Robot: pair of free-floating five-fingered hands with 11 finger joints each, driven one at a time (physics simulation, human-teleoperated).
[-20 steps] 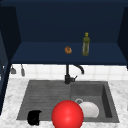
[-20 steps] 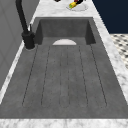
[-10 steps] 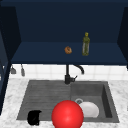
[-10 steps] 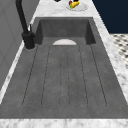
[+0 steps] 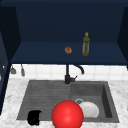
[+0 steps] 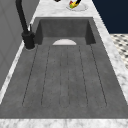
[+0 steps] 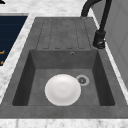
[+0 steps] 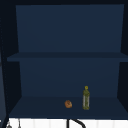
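One risk for you to weigh: swing the left hand sideways low in the basin and it may strike the white plate lying flat beside the drain. In the front view a red ball shows nearer the camera than the sink, just to the hand's right and apart from it, between hand and plate. Whether the hand is clenched or released I cannot tell.

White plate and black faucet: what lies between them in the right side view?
Between the white plate and the faucet, the round drain sits on the basin floor.
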